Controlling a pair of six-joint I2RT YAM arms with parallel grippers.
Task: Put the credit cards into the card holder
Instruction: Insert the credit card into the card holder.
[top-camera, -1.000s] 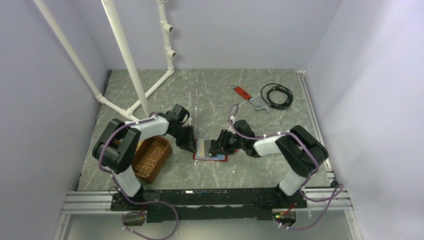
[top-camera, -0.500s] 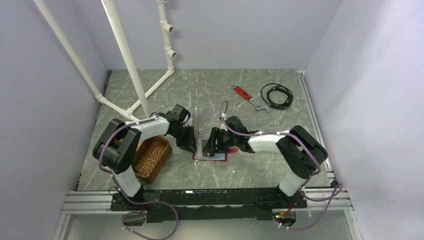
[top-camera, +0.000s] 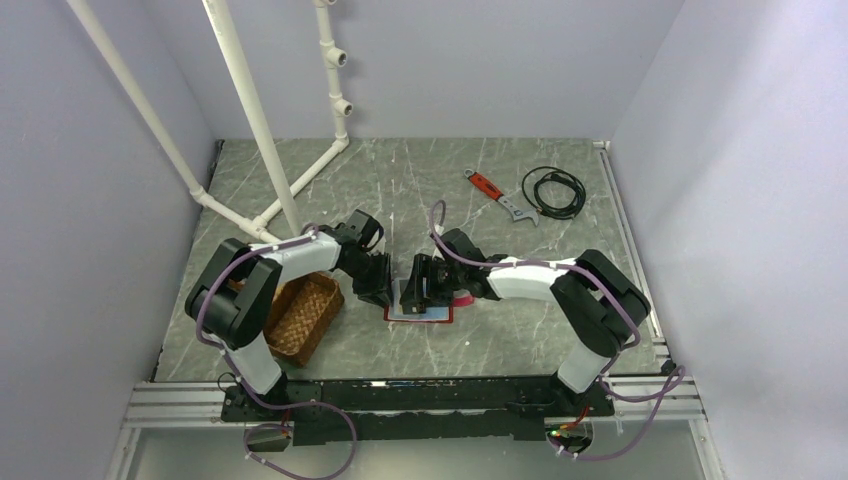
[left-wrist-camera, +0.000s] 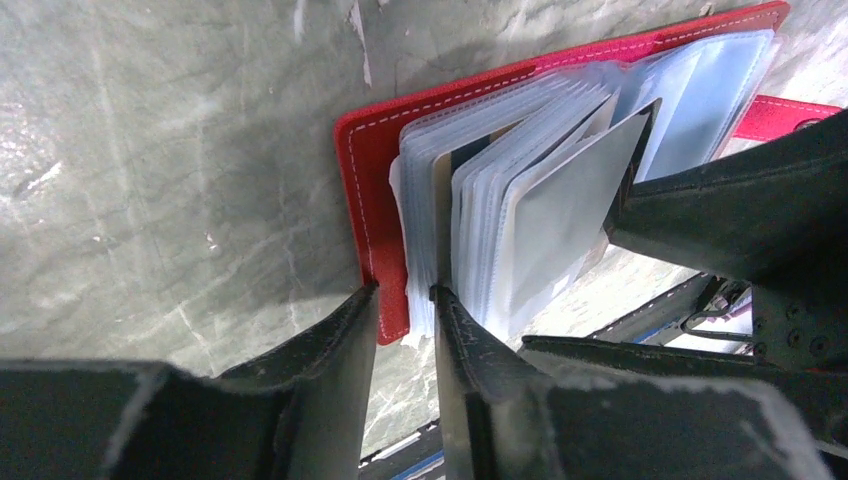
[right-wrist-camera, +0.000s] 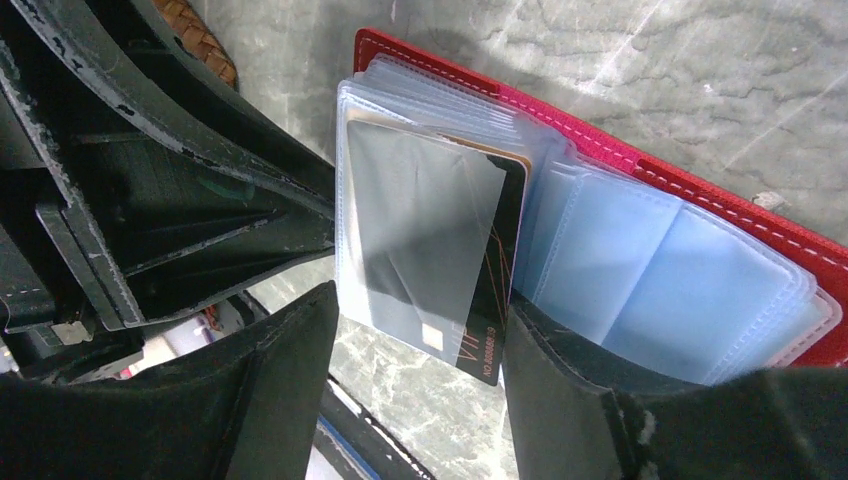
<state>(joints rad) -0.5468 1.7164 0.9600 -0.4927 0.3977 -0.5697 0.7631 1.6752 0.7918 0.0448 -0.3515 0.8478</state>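
The red card holder (top-camera: 440, 316) lies open on the table between my two grippers, its clear sleeves fanned up. My left gripper (top-camera: 385, 296) is slightly open around the holder's left cover edge and a few sleeves (left-wrist-camera: 405, 292); the red cover (left-wrist-camera: 370, 190) shows beside its fingers. My right gripper (top-camera: 416, 292) is open over the holder, and its jaws (right-wrist-camera: 420, 300) stand on either side of a dark credit card (right-wrist-camera: 430, 230) marked VIP. That card sits partly inside a clear sleeve, its lower end sticking out. It also shows grey in the left wrist view (left-wrist-camera: 565, 210). Another card is in view in the sleeves.
A brown wicker tray (top-camera: 300, 315) stands partly under the left arm. A red-handled wrench (top-camera: 495, 193) and a coiled black cable (top-camera: 553, 190) lie at the back right. A white pipe frame (top-camera: 270, 130) rises at the back left.
My right gripper has moved left over the card holder, closer to the left gripper. The left gripper has stayed put on the holder's edge.
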